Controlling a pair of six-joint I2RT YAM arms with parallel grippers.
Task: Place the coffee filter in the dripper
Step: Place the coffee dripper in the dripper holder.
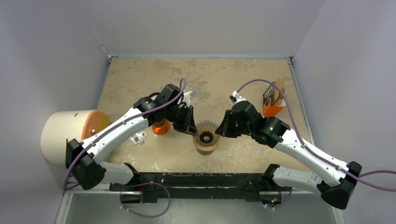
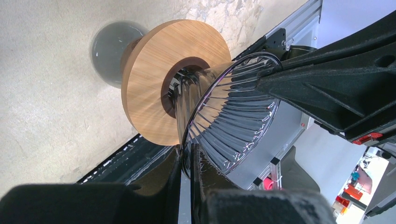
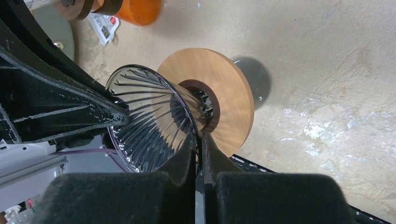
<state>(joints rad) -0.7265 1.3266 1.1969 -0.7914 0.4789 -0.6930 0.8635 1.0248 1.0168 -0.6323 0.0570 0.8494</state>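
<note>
The dripper (image 1: 206, 135) is a smoky-grey glass vessel with a wooden ring collar (image 2: 149, 93), in the middle of the table near the front. My left gripper (image 1: 192, 129) is shut on the left side of the coffee filter's glass rim (image 2: 187, 156). My right gripper (image 1: 220, 131) is shut on the opposite side of the rim (image 3: 198, 140). Each rim section sits thin between the black fingers. The inside of the cone (image 3: 149, 116) holds nothing. The coffee filter is this clear ribbed glass cone.
The dripper's smoky-grey glass (image 2: 109, 49) shows beyond the collar; whether the coffee filter touches it I cannot tell. An orange glass vessel (image 1: 161, 127) and a small white packet (image 1: 138, 138) lie left of the dripper. A black-and-orange coffee packet (image 1: 273, 100) stands back right. A big white cylinder (image 1: 65, 135) lies far left.
</note>
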